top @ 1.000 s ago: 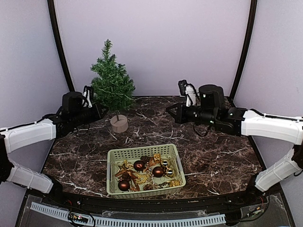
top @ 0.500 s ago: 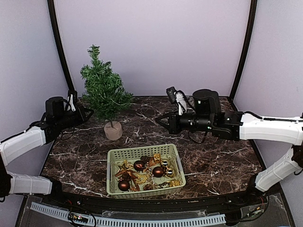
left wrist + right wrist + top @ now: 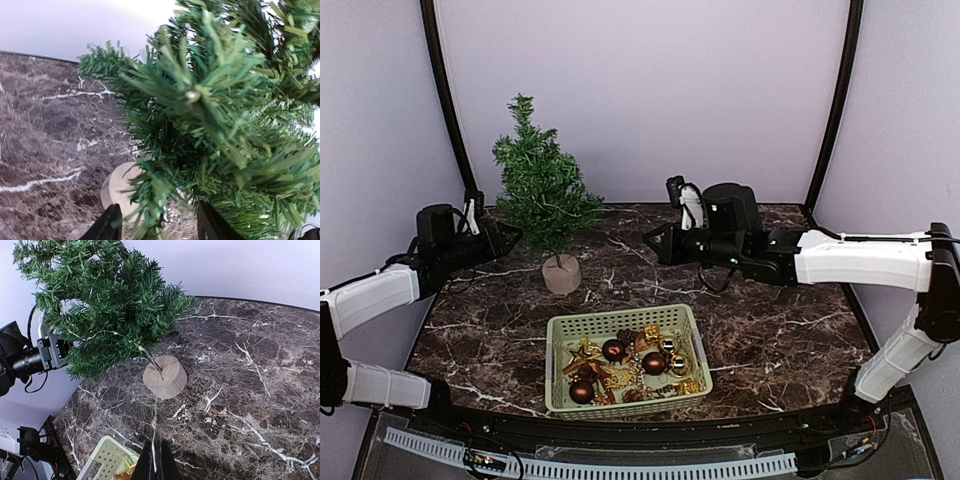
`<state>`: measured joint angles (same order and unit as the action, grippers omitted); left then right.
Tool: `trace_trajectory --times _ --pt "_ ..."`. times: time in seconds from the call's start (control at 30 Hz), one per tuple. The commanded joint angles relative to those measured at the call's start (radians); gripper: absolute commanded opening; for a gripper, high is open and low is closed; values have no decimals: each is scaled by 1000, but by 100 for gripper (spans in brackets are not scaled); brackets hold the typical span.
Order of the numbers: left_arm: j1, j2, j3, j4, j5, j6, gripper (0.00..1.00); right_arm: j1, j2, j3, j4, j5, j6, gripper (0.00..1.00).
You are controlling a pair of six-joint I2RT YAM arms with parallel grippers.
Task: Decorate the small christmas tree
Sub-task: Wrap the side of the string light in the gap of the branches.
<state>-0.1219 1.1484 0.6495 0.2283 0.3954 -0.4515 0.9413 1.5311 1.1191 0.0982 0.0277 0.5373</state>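
Green bristly branches of the small christmas tree (image 3: 542,190) rise roughly upright in the upper left of the top view, on a wooden stump base (image 3: 561,273). The left gripper (image 3: 508,238) is nearest, just left of the foliage, jaws parted, needles between them but apparently unpinched. The right gripper (image 3: 650,243), clamped shut, points at the tree from its right. The ornament basket (image 3: 630,403) sits lower centre.

A robot test booth in a lab: plain pale walls (image 3: 640,90) close around a dark marble table (image 3: 790,340), black poles (image 3: 447,100) frame the back, and a slotted cable duct (image 3: 620,468) lines its near edge
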Motion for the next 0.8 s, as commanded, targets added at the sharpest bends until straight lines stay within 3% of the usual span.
trace_trajectory --times 0.0,0.13,0.27,0.5,0.63,0.73,0.77 --pt "-2 -91 16 -88 -50 7 62 -25 31 54 61 1 7 0" --pt "-94 -203 -14 -148 -104 -7 67 -43 48 64 67 -15 6 0" --pt "-223 -209 -11 -199 -157 -51 74 -52 56 76 63 -23 3 0" --pt "-252 -161 -29 -181 -165 -91 81 -53 40 63 67 -24 -4 0" --pt "-252 -116 -15 -154 -114 -102 65 -53 30 54 59 -23 -13 0" --pt "-252 -107 -21 -132 -97 -112 41 -53 19 60 46 -17 -29 0" --pt "-252 -110 -24 -129 -98 -116 37 -53 17 63 40 -13 -33 0"
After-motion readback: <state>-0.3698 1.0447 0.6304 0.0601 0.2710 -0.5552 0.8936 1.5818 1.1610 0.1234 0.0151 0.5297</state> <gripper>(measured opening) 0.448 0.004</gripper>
